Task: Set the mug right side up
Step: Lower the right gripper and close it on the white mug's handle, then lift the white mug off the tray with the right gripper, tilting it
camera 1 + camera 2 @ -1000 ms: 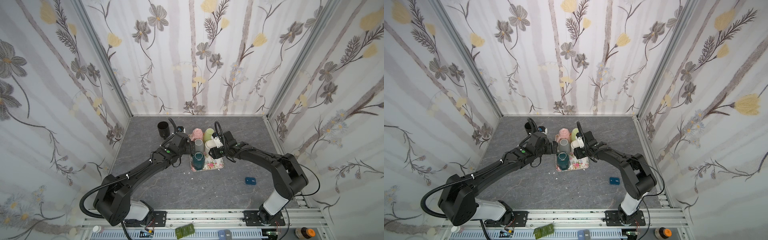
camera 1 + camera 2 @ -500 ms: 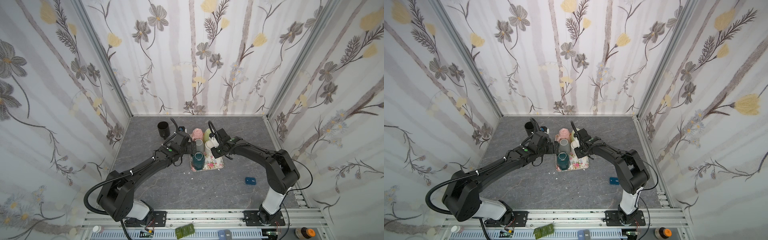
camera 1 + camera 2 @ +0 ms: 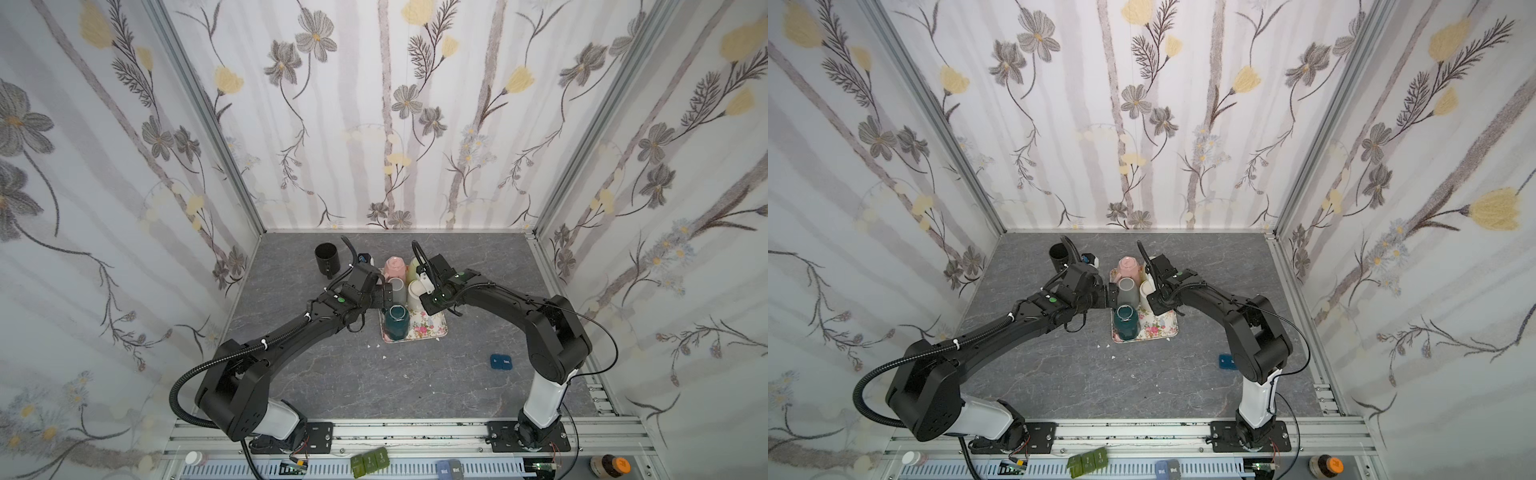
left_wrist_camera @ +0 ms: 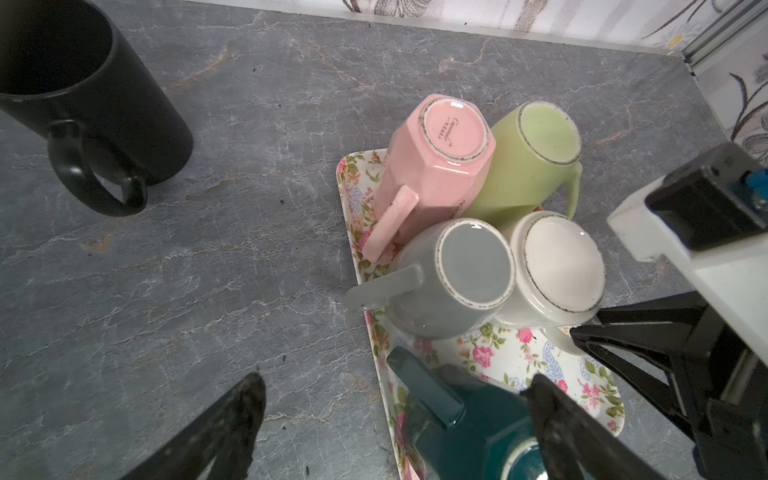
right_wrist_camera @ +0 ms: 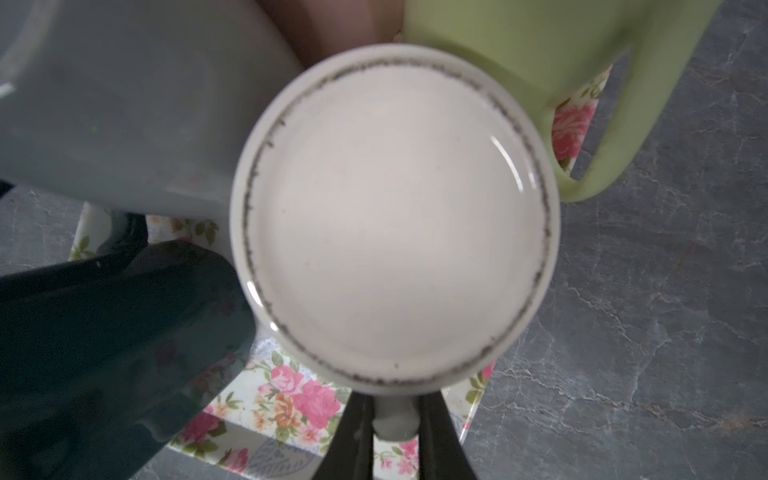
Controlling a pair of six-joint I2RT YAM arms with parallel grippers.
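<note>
Right gripper clamps the upside-down white mug by its handle on the tray, ready to flip it; left gripper hangs wide at the tray's edge.

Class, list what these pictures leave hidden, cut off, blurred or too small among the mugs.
White mug handle: right wrist view, mostly covered by the jaws.
Teal mug: left wrist view, cut by the edge.
Pink mug: right wrist view, blurred, behind the white mug.
Blue object: in a top view, too small to identify.

Floral-papered walls, aluminium corner posts, grey marble-patterned floor, soft even light.
</note>
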